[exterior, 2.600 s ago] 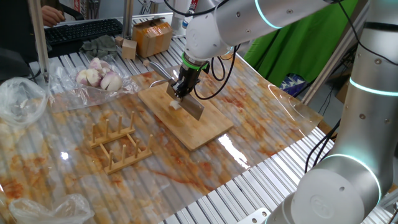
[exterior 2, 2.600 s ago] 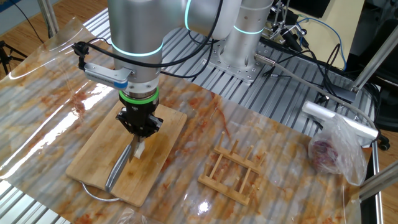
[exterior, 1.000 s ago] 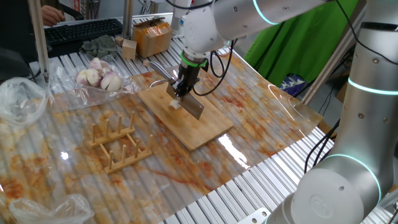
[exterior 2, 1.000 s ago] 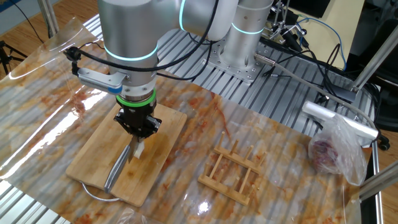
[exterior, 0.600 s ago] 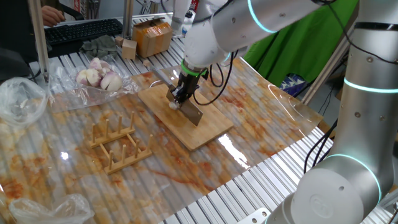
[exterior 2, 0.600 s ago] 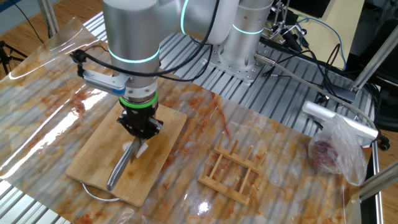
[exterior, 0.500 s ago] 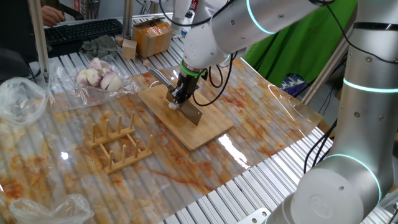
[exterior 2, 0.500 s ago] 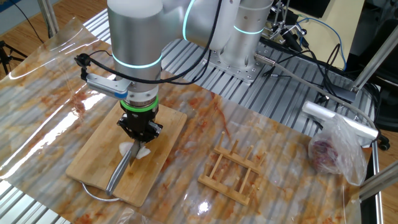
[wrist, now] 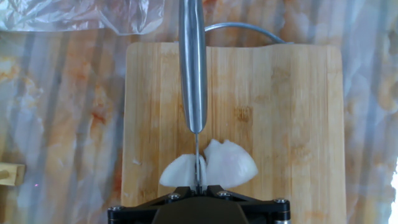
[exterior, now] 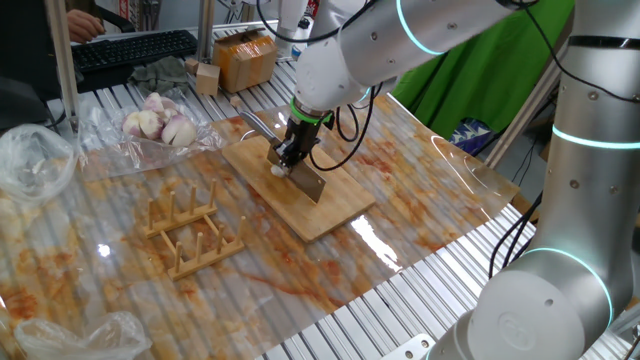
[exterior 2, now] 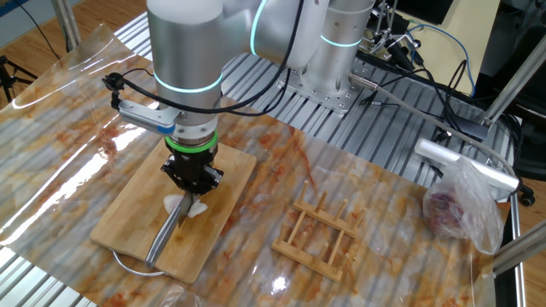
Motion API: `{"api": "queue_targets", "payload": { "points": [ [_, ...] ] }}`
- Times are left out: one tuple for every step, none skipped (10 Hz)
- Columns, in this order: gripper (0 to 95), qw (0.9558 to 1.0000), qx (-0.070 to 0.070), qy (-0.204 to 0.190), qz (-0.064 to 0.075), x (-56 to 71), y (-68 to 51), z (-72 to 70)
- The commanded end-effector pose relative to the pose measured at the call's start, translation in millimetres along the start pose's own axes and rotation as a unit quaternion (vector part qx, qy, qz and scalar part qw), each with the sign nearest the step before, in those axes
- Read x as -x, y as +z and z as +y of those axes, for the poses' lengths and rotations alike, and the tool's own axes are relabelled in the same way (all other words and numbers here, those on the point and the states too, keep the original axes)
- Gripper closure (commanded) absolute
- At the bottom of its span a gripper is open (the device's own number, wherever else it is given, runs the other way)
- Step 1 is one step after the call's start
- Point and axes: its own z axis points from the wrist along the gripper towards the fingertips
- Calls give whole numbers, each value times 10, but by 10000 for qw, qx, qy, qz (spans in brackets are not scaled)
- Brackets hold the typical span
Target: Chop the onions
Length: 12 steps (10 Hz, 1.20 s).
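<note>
Arm pose: the grey arm bends over the table, its gripper (exterior 2: pixel 193 182) pointing straight down over the wooden board (exterior: pixel 330 205).
Fingers: pressed together, pinching the knife (wrist: pixel 193 74) by its blade end; the fingertips themselves are hidden under the black gripper body in the hand view.
Knife: smooth grey metal, with a broad, rectangular blade; in the hand view its handle runs straight away from the gripper toward the board's far edge, blade edge down.
Onions: two pale white, glossy, irregular chunks (wrist: pixel 208 165) lie on the board directly under the gripper, one on each side of the blade, touching it.
Onion axis: the pair spreads crosswise to the knife's long axis.
Board: light bamboo, rectangular with rounded corners, visible grain, a thin metal loop (wrist: pixel 242 28) at its far end.
Table cover: clear plastic sheet (exterior 2: pixel 358 183) over corrugated metal, smeared with orange-brown stains.
Nearby: a slatted wooden rack (exterior: pixel 190 235) stands apart from the board; whole pinkish bulbs (exterior: pixel 155 120) lie on crinkled plastic farther off.
</note>
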Motion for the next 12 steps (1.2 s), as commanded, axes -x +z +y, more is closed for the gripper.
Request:
{"api": "queue_targets", "payload": {
  "points": [
    [950, 10000, 8, 60, -20, 7, -2, -2],
    [950, 9999, 33, 97, -14, -3, -12, 4],
    [950, 9999, 57, 138, 2, -11, -22, 9],
    [950, 9998, 76, 171, 1, -21, -23, 12],
    [950, 9998, 70, 183, -52, -36, -16, 16],
    [950, 9998, 55, 208, -46, -54, -10, 32],
    [950, 9997, 66, 229, -26, -52, -18, 41],
    [950, 9996, 95, 257, 8, -47, -42, 44],
    [950, 9996, 93, 265, 9, -42, -62, 46],
    [950, 9996, 92, 270, 51, -33, -101, 50],
    [950, 9996, 80, 262, 93, -23, -150, 54],
    [950, 9996, 64, 258, 125, -14, -190, 56]
  ]
}}
